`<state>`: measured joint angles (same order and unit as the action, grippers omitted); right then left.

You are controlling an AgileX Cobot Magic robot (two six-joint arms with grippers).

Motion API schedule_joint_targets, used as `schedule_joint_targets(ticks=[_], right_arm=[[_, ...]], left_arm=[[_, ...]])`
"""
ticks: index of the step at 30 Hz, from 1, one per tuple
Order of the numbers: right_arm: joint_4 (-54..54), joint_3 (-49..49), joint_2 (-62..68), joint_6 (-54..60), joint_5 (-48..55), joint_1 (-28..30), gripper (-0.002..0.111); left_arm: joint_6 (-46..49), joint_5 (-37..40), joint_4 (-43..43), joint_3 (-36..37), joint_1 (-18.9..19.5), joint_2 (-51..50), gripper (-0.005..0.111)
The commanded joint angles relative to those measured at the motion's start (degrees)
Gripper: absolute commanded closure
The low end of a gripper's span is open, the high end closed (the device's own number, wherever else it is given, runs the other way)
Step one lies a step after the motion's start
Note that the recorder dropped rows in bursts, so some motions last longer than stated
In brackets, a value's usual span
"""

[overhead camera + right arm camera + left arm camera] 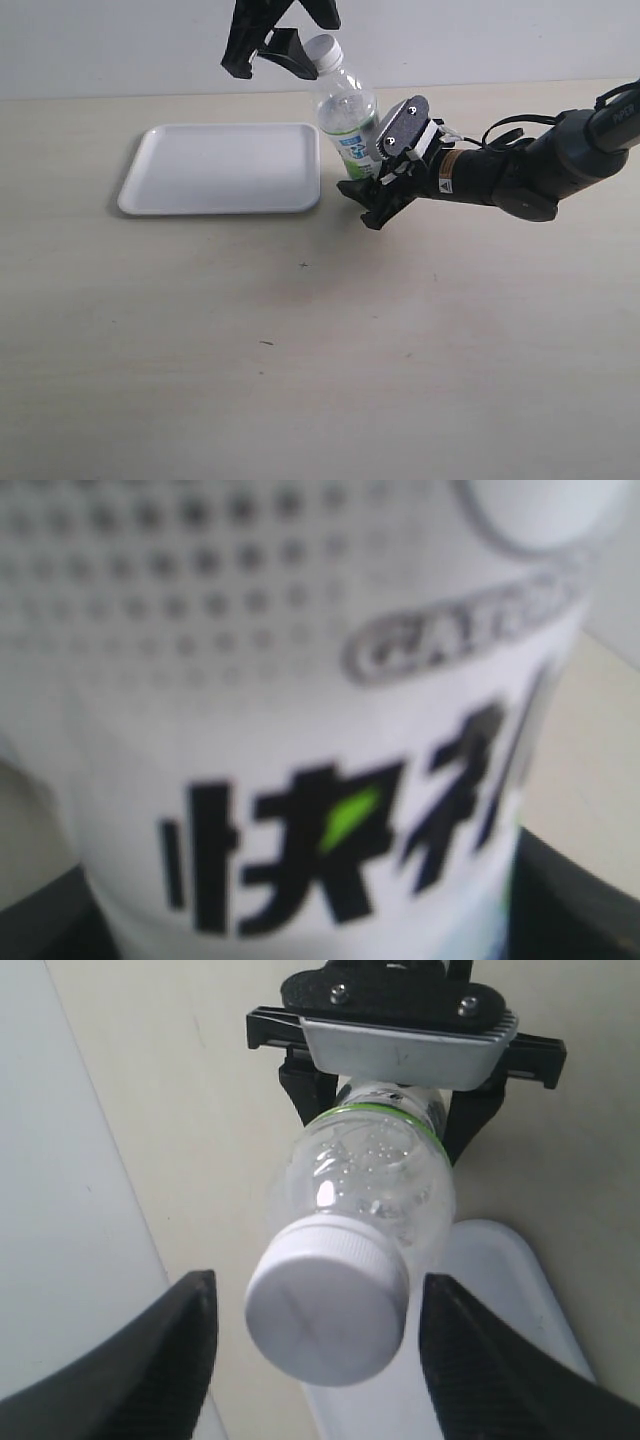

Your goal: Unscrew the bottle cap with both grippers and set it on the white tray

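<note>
Beside the shallow white rectangular tray (150,203), the slim clear plastic bottle (347,112) is clamped round its labelled body by the grey-plated right gripper (372,175) and leans toward the tray. This is judged a bracing hold against twisting. The small round white plastic screw cap (325,1310) sits on the neck. The all-black left claw (318,1282) stands spread, one finger either side of the cap, both clear of it.

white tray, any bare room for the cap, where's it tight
The white tray is bare all over, as is the table in front. Crowded beside the tray's right edge: the bottle in the right gripper, left gripper open around the bottle cap.
</note>
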<state>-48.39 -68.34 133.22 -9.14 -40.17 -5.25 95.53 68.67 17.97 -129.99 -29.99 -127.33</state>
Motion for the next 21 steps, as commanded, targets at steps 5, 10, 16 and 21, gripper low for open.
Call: schedule_joint_targets(ticks=[5, 10, 16, 21], right_arm=[[-0.7, 0.0, -0.5, 0.0, -0.3, -0.1, 0.108], [-0.7, 0.0, -0.5, 0.1, -0.3, -0.1, 0.108], [-0.7, 0.0, -0.5, 0.1, -0.3, -0.1, 0.108], [-0.7, 0.0, -0.5, 0.1, -0.3, -0.1, 0.108]], left_arm=[[0.2, -0.5, 0.9, -0.2, 0.1, -0.2, 0.049], [0.0, 0.4, 0.9, -0.2, 0.1, 0.4, 0.069], [-0.8, 1.3, 0.9, -0.2, 0.1, 0.4, 0.107], [-5.0, 1.3, 0.9, -0.2, 0.1, 0.4, 0.107]])
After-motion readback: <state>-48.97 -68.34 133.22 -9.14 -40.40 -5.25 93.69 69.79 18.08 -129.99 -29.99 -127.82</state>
